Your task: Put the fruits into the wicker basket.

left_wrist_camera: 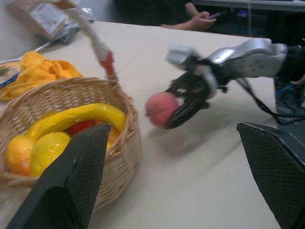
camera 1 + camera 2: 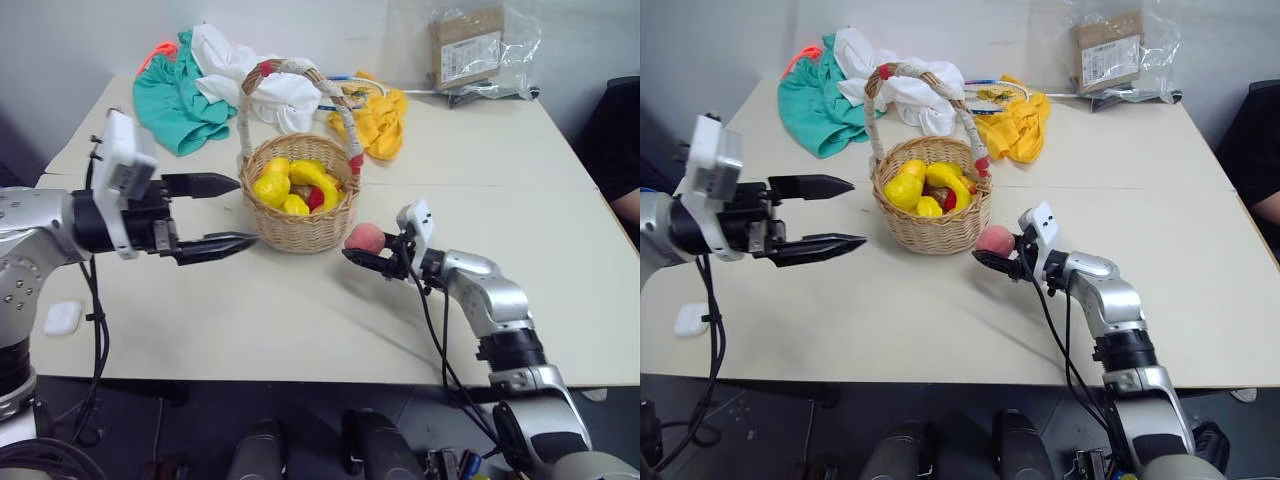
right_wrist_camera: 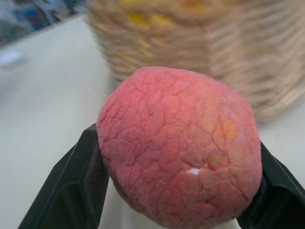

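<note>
While sitting beside the wicker basket [image 2: 300, 205] on the desk [image 2: 300, 310], gripping the peach [image 2: 366, 238] in the right gripper [image 2: 372, 254]; left gripper [image 2: 222, 213] spread wide, holding nothing, just left of the basket with yellow fruits [image 2: 290, 182] inside.

Left wrist view: showing the peach clamped close to the basket's wall.

Right wrist view: pinching the peach between both fingers [image 3: 76, 181], basket just behind.

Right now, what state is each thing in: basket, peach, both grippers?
wicker basket: upright on the table, holding yellow fruits and a red one.
peach: outside the basket, beside its wall, between the right gripper's fingers.
right gripper: shut on the peach.
left gripper: open, empty, beside the basket.
</note>
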`<move>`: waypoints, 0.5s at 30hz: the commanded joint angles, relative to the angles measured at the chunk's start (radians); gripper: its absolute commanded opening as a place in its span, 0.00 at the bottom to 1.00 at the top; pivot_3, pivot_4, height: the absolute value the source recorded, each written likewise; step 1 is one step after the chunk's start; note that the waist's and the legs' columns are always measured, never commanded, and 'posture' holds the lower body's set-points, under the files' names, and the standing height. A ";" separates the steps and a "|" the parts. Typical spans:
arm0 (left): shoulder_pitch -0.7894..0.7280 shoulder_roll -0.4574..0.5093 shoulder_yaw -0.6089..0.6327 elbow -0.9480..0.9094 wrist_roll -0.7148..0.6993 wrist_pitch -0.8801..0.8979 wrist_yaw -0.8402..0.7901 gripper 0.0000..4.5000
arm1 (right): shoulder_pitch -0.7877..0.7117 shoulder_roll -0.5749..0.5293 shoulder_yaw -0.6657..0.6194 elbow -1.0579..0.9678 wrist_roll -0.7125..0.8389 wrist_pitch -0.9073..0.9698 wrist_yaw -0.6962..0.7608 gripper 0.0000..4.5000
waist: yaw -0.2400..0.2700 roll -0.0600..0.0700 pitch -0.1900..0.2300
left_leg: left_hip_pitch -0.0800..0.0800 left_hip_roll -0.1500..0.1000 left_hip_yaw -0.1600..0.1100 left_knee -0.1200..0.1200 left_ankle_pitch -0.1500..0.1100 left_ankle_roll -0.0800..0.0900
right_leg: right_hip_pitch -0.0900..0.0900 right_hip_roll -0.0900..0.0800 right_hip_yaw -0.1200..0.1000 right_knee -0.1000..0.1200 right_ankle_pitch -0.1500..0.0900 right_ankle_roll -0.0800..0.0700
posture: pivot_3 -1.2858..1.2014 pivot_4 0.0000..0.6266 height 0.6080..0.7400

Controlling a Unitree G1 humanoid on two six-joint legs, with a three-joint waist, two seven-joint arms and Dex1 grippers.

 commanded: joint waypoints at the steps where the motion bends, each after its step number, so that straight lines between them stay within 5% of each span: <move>1: 0.026 0.018 0.078 0.024 0.009 -0.020 0.030 1.00 | -0.069 0.032 0.001 -0.220 0.097 0.105 -0.044 0.62 | -0.005 0.000 0.000 | 0.001 0.000 0.000 0.000 0.000 0.000 | 0.000 0.000 0.000 0.000 0.000 0.000 | 0.52 0.24 1.00; 7: 0.041 0.016 0.096 0.013 -0.005 -0.022 0.057 1.00 | -0.287 0.189 0.039 -0.112 0.007 0.135 -0.257 0.62 | -0.013 0.000 0.000 | 0.001 0.000 -0.001 -0.002 0.001 -0.003 | -0.002 -0.001 -0.001 0.002 -0.001 -0.002 | 0.52 0.24 1.00; 12: 0.036 -0.001 0.086 -0.019 -0.016 -0.029 0.087 1.00 | -0.471 0.264 0.084 0.237 -0.178 0.030 -0.417 0.62 | -0.009 -0.001 0.000 | -0.002 -0.003 0.000 -0.003 0.003 -0.006 | -0.005 -0.004 -0.001 0.000 -0.001 -0.002 | 0.52 0.24 1.00; 15: 0.035 -0.004 0.084 -0.025 -0.018 -0.033 0.094 1.00 | -0.472 0.272 0.096 0.250 -0.193 0.026 -0.392 0.84 | -0.006 -0.001 -0.001 | -0.004 -0.003 0.000 -0.006 0.004 -0.006 | -0.007 -0.005 -0.001 0.001 -0.001 -0.002 | 0.52 0.24 1.00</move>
